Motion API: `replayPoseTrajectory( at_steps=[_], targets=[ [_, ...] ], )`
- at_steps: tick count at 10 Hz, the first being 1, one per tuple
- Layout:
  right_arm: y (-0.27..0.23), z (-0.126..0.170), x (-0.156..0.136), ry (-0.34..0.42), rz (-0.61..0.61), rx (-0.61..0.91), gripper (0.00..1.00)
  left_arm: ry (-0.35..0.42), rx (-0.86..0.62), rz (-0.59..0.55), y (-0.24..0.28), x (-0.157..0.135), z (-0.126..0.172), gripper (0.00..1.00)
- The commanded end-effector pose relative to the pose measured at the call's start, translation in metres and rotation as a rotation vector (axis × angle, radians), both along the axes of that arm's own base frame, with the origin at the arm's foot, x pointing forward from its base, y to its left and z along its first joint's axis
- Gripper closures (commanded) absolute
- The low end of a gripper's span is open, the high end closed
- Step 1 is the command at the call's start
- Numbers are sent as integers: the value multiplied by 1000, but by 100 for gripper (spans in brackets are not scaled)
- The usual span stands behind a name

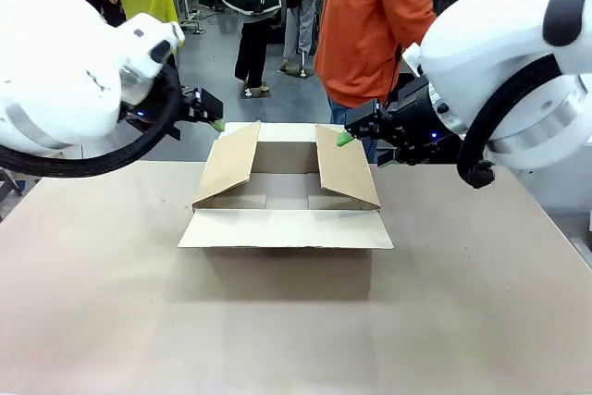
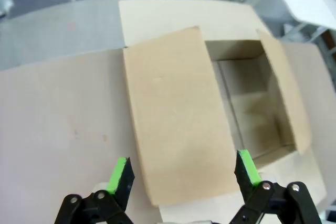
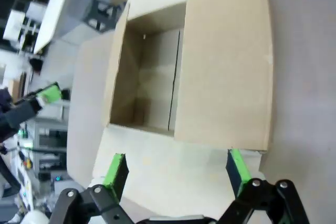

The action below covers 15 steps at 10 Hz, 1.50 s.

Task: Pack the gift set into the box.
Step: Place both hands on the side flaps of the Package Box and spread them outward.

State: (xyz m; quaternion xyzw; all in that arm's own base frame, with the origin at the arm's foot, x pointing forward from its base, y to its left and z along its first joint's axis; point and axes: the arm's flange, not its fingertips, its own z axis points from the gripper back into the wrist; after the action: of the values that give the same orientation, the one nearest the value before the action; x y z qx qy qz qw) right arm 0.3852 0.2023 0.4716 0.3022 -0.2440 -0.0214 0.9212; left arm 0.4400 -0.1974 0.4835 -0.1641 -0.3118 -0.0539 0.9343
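1. Front view: the box point(image 1: 287, 228) sits mid-bench point(image 1: 111, 321) with all four flaps open and nothing inside, so we judge the packing not yet begun. The left gripper point(image 1: 215, 123) and the right gripper point(image 1: 344, 139) hover by its raised side flaps.
2. Left wrist view: the left gripper point(image 2: 184, 169) has its fingers wide above one plain brown flap.
3. Right wrist view: the right gripper point(image 3: 176, 167) has its fingers wide too, holding nothing. The gift set is left to go in.
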Motion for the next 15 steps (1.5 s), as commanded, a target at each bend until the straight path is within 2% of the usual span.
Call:
replayPoseTrajectory(
  at_steps=[1,2,3,4,5,6,7,8,9,10,12,14,15],
  targets=[
    [17,-21,-30,-189,-53,-48,0,127,11,7,-26,31,8,0],
    [24,-41,-28,-217,-25,-62,0,151,35,-13,-36,56,10,0],
    [30,-60,-22,-162,19,-89,0,228,12,-53,-45,72,11,0],
    [29,-71,-16,-129,34,-103,0,328,-98,-94,-48,70,15,0],
    [23,-22,-35,-159,-22,-72,0,153,39,-21,-29,48,-10,0],
    [23,-22,-35,-159,-22,-72,0,153,39,-21,-29,48,-10,0],
    [23,-22,-35,-159,-22,-72,0,235,-12,-64,-51,66,-1,0],
    [23,-22,-35,-159,-22,-72,0,215,65,-2,-52,55,-10,0],
    [23,-22,-35,-159,-22,-72,0,162,84,45,-60,49,-6,0],
    [23,-22,-35,-159,-22,-72,0,171,146,41,-77,49,-1,0],
    [23,-22,-35,-159,-22,-72,0,245,266,75,-111,75,2,0],
    [23,-22,-35,-159,-22,-72,0,287,349,114,-137,98,-15,0],
    [23,-22,-35,-159,-22,-72,0,280,381,135,-143,106,-27,0]
  ],
)
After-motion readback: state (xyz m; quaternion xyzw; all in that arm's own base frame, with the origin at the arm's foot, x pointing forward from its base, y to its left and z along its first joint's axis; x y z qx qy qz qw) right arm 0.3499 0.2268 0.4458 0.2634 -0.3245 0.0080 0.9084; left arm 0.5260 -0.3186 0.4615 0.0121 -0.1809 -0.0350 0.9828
